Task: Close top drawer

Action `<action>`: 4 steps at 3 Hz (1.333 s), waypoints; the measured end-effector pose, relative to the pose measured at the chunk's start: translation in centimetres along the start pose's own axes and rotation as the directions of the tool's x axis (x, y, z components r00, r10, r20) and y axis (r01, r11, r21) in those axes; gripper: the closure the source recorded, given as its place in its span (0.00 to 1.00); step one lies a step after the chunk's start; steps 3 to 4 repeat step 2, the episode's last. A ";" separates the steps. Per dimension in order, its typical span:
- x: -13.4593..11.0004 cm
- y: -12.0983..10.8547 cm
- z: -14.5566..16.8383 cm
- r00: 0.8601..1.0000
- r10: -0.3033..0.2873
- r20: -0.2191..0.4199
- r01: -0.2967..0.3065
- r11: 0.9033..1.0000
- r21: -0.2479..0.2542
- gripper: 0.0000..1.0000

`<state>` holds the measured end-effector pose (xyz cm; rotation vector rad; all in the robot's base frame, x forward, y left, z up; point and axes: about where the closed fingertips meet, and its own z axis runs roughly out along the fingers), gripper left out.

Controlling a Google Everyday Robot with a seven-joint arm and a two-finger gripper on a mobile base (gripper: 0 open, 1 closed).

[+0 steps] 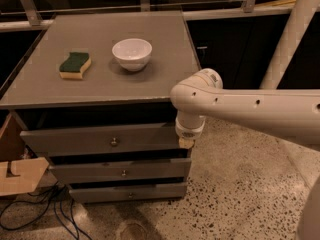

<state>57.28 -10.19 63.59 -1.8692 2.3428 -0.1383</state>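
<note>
The top drawer (75, 140) is seen slightly pulled out beneath the cabinet top (150, 79), with the gripper (186, 143), its grip state impossible to tell, placed against the right end of its front, the cabinet lying directly behind.

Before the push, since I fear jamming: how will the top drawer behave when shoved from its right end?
The top drawer looks wide and rigid, so it probably slides rather than flexes. With the gripper at its right end, far from the knob, it may skew and bind slightly.
</note>
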 end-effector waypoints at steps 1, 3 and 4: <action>6.6 5.2 -2.4 0.998 0.035 -0.044 -0.040 0.995 -0.096 0.97; 6.0 4.8 -2.2 0.999 0.032 -0.040 -0.035 0.995 -0.089 0.74; 6.0 4.8 -2.2 0.999 0.032 -0.040 -0.035 0.995 -0.089 0.74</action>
